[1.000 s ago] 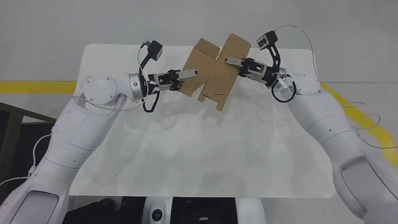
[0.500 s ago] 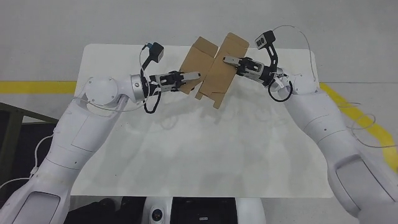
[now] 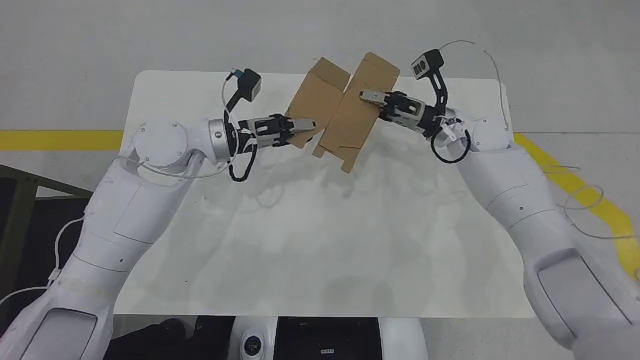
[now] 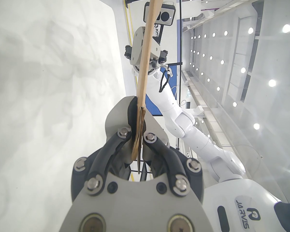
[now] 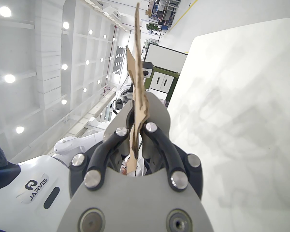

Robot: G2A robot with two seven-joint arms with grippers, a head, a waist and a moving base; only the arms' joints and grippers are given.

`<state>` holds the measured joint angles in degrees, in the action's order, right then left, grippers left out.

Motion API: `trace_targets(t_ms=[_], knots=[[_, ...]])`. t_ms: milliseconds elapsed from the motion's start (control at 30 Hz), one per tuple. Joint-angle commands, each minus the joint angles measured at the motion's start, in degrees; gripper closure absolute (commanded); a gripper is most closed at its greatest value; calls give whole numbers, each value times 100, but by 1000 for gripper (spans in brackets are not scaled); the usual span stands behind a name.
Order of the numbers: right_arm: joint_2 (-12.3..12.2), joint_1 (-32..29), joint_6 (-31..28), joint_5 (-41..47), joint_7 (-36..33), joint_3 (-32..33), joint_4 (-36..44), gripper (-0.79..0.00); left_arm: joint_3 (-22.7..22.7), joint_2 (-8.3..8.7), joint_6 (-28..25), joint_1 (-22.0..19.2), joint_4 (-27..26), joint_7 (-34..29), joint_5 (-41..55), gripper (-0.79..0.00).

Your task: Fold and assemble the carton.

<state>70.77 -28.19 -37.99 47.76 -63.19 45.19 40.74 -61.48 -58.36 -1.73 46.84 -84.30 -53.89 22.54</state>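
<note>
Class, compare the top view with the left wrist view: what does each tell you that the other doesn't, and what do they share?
Top view: the broad brown panels of the carton and the whole outline of the table. Left wrist view: the carton edge-on, clamped in the left gripper. Shared: carton, white table, and the right gripper at the carton's other end.

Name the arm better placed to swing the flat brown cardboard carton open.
Right, probably: the right end effector clamps the larger panel of the flat brown cardboard carton, held off the white table; the left end effector pinches the smaller panel's edge, better as anchor.
</note>
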Motion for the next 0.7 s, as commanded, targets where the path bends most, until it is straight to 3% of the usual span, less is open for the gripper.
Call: trace_targets(t_ms=[0,300,667], knots=[[-16,-5,-51,-16,-96,86,-42,-785,-23,0,22,-44,67,-79,-12,0],[-215,-87,-12,-589,-299,405,176,-785,-282,30,-160,-364,621,-654,82,0],[-560,-295,427,-999,-740,554,926,-785,-303,81,-503,-738,1171,-2218,158,0]])
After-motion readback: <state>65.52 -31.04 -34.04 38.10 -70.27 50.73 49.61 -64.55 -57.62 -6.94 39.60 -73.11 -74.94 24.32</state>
